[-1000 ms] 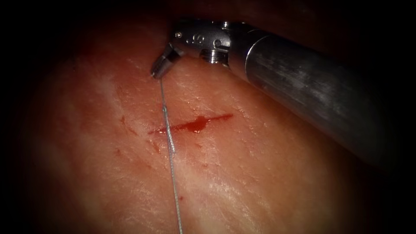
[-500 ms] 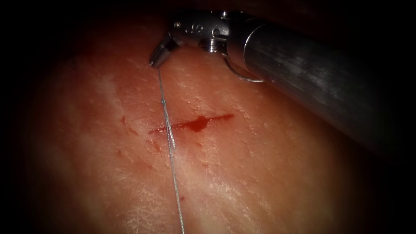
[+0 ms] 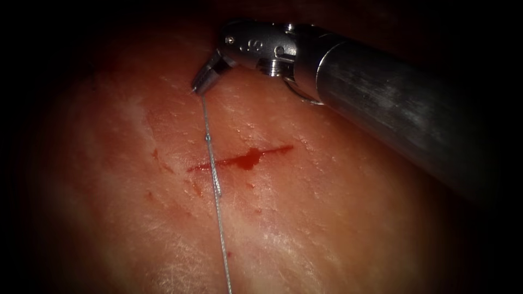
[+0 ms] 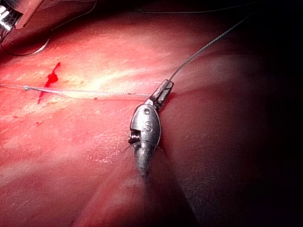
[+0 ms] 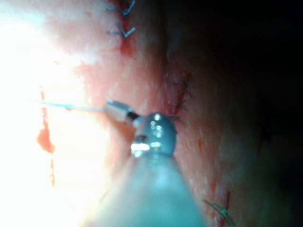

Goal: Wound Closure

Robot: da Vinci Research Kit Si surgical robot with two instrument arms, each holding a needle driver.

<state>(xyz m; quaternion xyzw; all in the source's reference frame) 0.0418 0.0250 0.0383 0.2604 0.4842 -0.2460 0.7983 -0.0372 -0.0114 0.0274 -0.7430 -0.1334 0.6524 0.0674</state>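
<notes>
Across the tissue (image 3: 327,218) and its cut (image 3: 239,159), the right tool (image 3: 202,83) has shifted slightly, jaws still clamped on the taut thread (image 3: 218,201); the left tool (image 4: 162,92), in its wrist view, grips thread too.

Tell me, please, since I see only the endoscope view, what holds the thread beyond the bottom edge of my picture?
Observer: In the left wrist view, the left tool has its jaws shut on the thread, well clear of the cut. The right tool is shut on the other end.
Operator: Thank you. Is the thin curve beside the right tool's wrist the needle?
Observer: The left wrist view shows the thin curve lying over the tissue beside that tool, held by neither tool. I cannot tell whether it is the needle or thread.
</notes>
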